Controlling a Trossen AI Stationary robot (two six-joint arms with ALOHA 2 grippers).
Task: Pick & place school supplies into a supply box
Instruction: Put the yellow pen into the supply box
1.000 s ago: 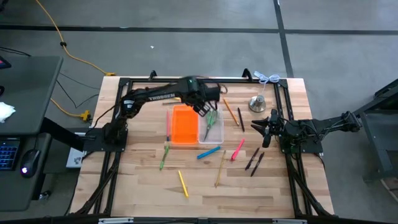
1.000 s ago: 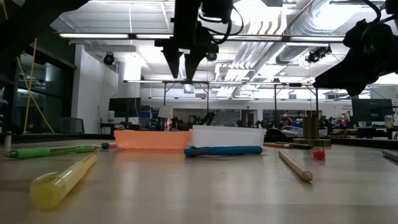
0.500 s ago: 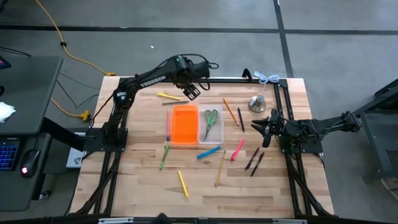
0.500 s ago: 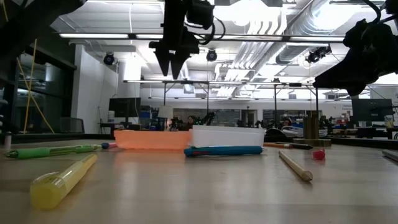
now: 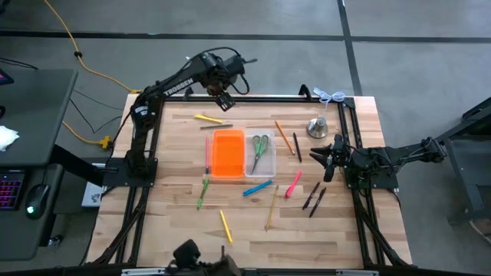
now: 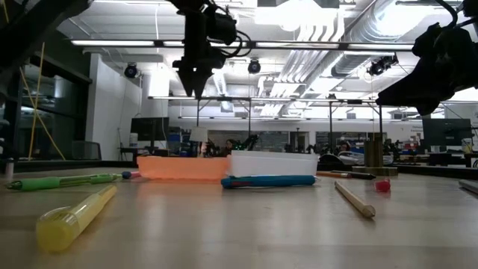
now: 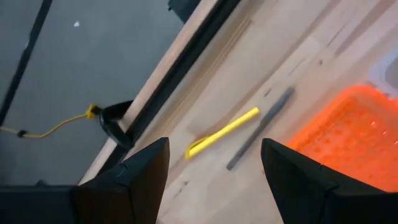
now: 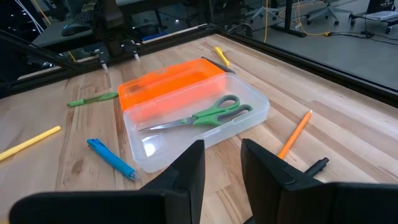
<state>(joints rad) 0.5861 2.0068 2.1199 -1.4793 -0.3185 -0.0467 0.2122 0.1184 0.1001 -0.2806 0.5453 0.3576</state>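
Note:
The supply box lies mid-table, with its orange half (image 5: 227, 153) beside its clear tray (image 5: 263, 163). Green-handled scissors (image 5: 260, 148) lie flat in the tray (image 8: 155, 152). My left gripper (image 5: 222, 98) hangs open, high over the table's far edge, above a yellow marker (image 7: 222, 132) and a grey pencil (image 7: 260, 127). My right gripper (image 5: 317, 156) waits open at the table's right, pointing at the box. A blue pen (image 5: 257, 188), pink pen (image 5: 293, 185), green pen (image 5: 203, 192), yellow pen (image 5: 225, 225) and wooden pencil (image 5: 271, 207) lie loose on the table.
A silver bell-shaped object (image 5: 317, 126) stands near the far right corner. An orange pencil (image 5: 284, 136) and a black pen (image 5: 294, 143) lie right of the tray, and two black pens (image 5: 313, 198) lie near my right arm. A black frame (image 5: 261, 97) borders the table.
My left gripper has swung from high above the clear tray toward the table's far left, ending high over the far edge. The scissors stay in the tray.

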